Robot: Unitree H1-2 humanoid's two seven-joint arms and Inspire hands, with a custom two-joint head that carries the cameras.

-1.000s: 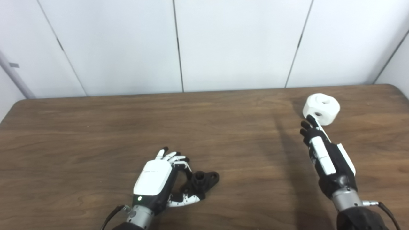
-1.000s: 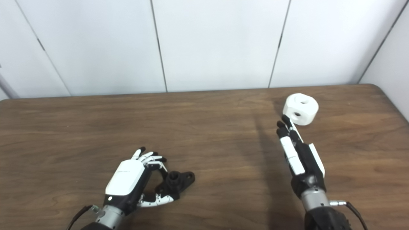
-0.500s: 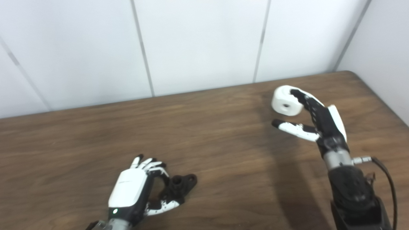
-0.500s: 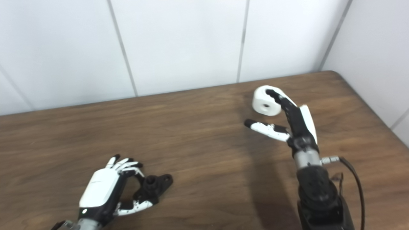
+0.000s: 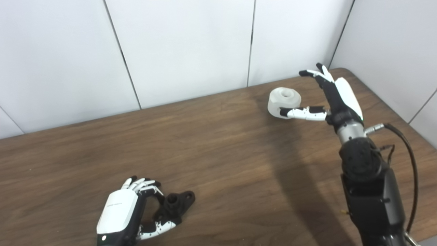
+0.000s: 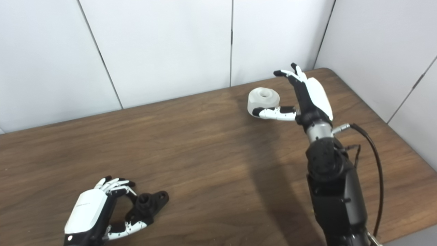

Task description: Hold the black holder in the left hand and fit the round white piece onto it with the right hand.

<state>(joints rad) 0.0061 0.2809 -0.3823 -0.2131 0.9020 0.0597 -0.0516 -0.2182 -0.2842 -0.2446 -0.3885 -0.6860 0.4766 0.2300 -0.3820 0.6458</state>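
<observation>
Round white plastic piece resting flat on the brown wooden counter, central hole facing up. Right hand spread wide open, holding nothing; thumb lying along the piece's near side, fingers raised above and beyond it, contact uncertain. Far from the piece, toward the near-left of the counter, left hand curled loosely around the black plastic holder, firmness of grip unclear. Right hand clearly the nearer to the piece; piece just left of its palm.
</observation>
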